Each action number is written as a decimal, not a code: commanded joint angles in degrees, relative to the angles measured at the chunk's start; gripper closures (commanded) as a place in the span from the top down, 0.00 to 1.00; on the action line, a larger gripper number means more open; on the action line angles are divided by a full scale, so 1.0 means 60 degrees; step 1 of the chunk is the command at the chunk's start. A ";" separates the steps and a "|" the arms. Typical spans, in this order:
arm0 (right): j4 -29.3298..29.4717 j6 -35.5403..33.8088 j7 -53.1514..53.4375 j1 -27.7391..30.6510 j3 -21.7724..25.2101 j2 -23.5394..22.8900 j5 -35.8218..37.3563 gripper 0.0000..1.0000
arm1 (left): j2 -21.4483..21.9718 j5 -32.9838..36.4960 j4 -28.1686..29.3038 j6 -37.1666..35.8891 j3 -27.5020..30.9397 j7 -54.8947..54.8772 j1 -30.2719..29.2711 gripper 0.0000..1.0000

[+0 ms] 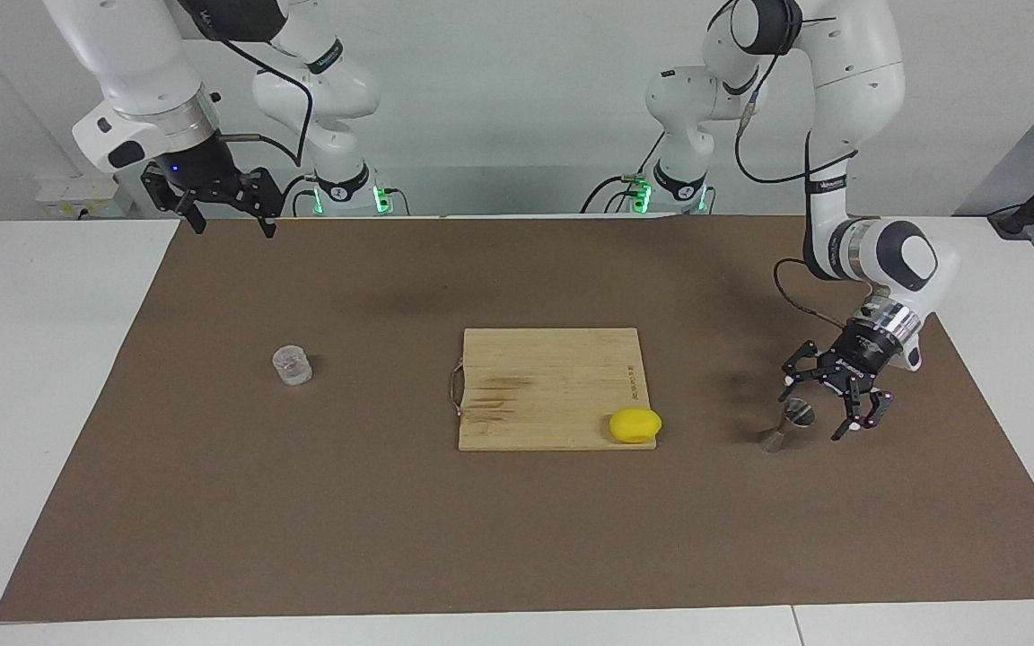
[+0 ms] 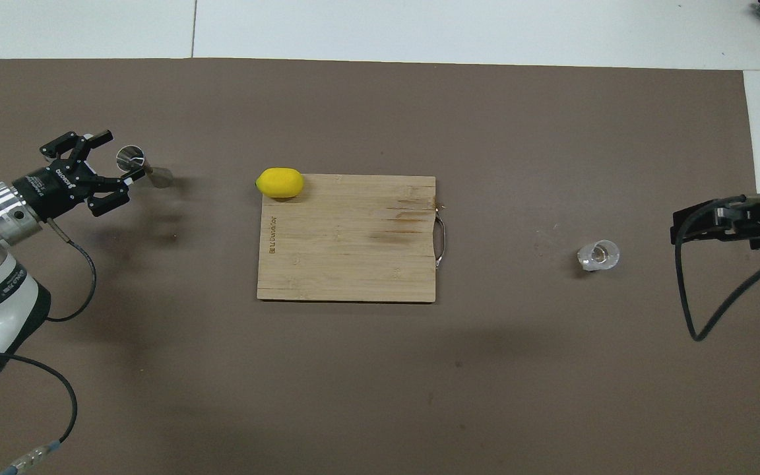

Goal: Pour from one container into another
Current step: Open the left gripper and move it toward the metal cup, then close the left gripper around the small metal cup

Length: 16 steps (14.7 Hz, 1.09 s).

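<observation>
Cutting board point(image 1: 551, 388) bears burnt-in writing along one edge, unreadable. Lemon point(image 1: 635, 424) on board corner toward left arm's end.

Jigger point(image 1: 790, 423) toward left arm's end from board, upright, between spread fingers of left claw point(image 1: 827, 407); contact unclear.

Glass cup point(image 1: 292, 365) upright on surface point(image 1: 212, 502), toward right arm's end from board.

Right claw point(image 1: 230, 215) released, raised, well apart from cup, waiting.

A robotics laboratory: two white articulated robot arms point(image 1: 849, 135) stand bolted at the edge of a white table point(image 1: 41, 377) against a bare grey-white wall, green status lights glowing at their bases and black cables looping from their joints. A plain brown paper mat point(image 1: 517, 538) covers the table, where a few test props sit spaced apart, including a rectangular bamboo cutting board point(image 1: 553, 386).
</observation>
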State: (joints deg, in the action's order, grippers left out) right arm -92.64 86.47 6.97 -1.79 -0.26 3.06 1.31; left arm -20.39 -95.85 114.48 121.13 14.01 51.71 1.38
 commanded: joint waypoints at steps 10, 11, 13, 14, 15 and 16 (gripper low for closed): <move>-0.0395 0.0060 0.0038 0.0123 -0.0060 0.0311 -0.0130 1.00 | 0.0249 -0.0328 0.0446 0.0085 0.0112 0.0097 0.0151 0.82; -0.0395 0.0060 0.0068 0.0123 -0.0060 0.0311 -0.0130 1.00 | 0.0263 -0.0328 0.0446 0.0085 0.0112 0.0112 0.0136 0.80; -0.0409 0.0060 0.0068 0.0123 -0.0060 0.0311 -0.0130 1.00 | 0.0278 -0.0328 0.0533 0.0055 0.0112 0.0112 0.0121 0.77; -0.0410 0.0060 0.0097 0.0123 -0.0060 0.0296 -0.0130 1.00 | 0.0278 -0.0328 0.0534 0.0055 0.0112 0.0112 0.0121 0.75; -0.0410 0.0075 0.0127 0.0123 -0.0060 0.0296 -0.0130 1.00 | 0.0278 -0.0328 0.0534 0.0055 0.0112 0.0097 0.0121 0.73; -0.0410 0.0075 0.0141 0.0123 -0.0060 0.0296 -0.0130 1.00 | 0.0278 -0.0328 0.0534 0.0055 0.0112 0.0112 0.0121 0.71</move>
State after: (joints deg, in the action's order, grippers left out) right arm -93.28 86.47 7.22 -1.79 -0.25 3.28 1.31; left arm -20.38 -96.79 115.81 121.21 14.44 51.96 1.90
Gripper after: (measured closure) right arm 0.000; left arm 0.242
